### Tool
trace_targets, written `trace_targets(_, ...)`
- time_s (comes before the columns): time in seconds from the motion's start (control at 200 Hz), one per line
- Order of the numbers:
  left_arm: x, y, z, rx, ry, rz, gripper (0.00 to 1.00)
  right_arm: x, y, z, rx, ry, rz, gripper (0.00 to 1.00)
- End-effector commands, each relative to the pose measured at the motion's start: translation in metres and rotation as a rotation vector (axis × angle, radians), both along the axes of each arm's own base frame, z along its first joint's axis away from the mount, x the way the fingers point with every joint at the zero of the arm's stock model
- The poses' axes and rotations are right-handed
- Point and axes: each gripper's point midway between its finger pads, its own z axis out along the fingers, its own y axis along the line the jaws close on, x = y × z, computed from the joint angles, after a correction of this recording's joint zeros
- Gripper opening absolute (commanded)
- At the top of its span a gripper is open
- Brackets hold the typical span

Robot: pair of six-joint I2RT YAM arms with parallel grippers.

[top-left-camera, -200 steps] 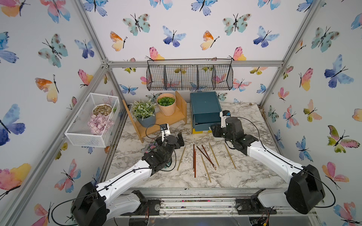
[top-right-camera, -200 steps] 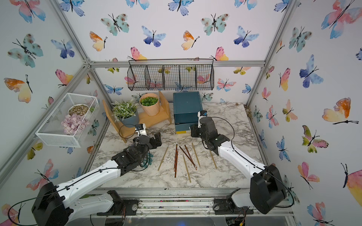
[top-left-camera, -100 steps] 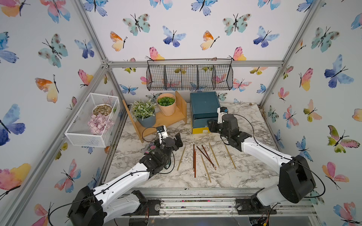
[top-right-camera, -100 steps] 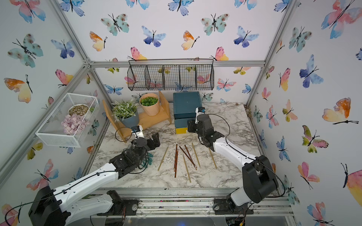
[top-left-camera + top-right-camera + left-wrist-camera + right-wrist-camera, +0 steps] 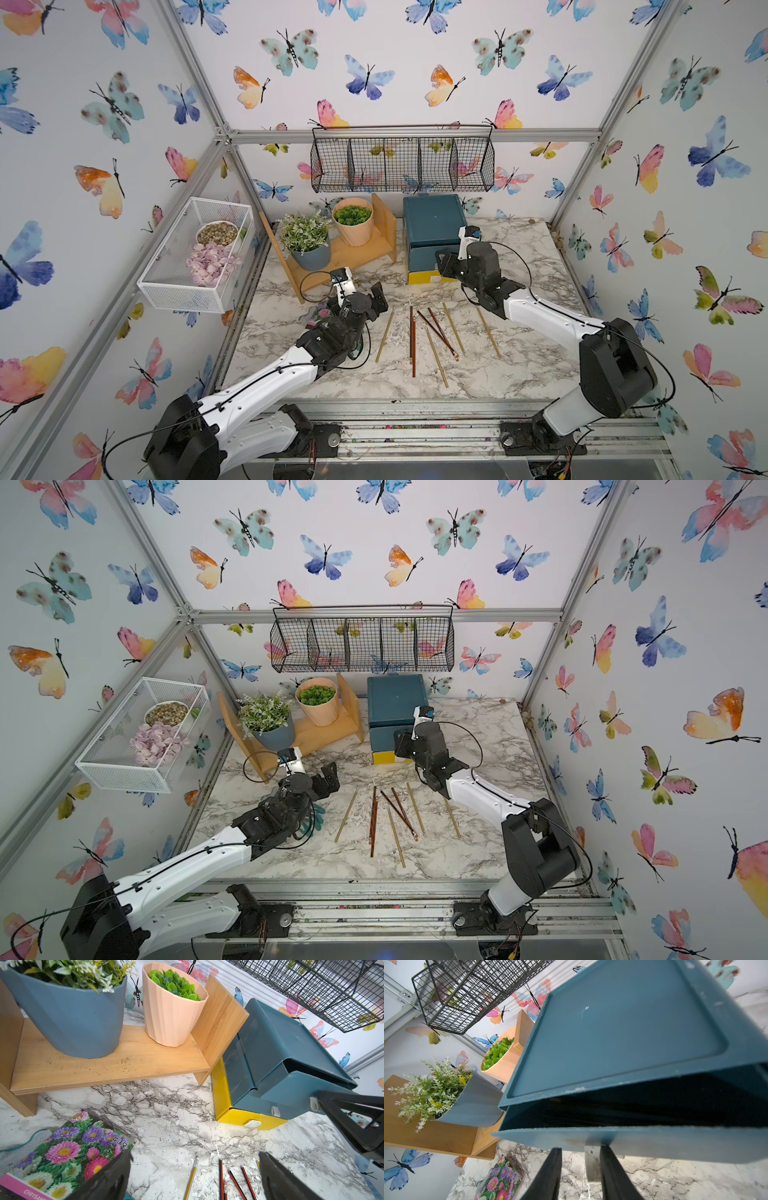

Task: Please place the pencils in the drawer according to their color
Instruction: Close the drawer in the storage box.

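Right claw (image 5: 580,1148), narrowly parted, straddles the pull tab (image 5: 591,1159) of the top drawer (image 5: 654,1142), likely for pulling. Left claw (image 5: 194,1155) hovers wide near the pencils (image 5: 412,340), ready to pick.

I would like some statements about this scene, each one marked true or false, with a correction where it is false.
1. The top drawer of the chest stands partly pulled out. True.
2. The left end effector holds a pencil. False: it is open and empty, above the table.
3. The pencils in view all lie on the table. True.
4. The lowest drawer is teal. False: it is yellow.
5. The right end effector straddles the top drawer's pull tab. True.
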Motion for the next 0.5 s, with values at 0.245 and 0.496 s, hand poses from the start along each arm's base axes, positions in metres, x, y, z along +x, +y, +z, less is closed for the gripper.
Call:
trace_targets(0.245, -0.001, 0.005, 0.004, -0.010, -0.014, 0.016, 0.98, 0.018, 0.011, 0.013, 0.062, -0.039, -0.013, 0.43)
trace_targets(0.496, 0.000, 0.001, 0.003, -0.016, -0.011, 0.005, 0.98, 0.021, 0.008, 0.005, 0.059, -0.022, -0.040, 0.54)
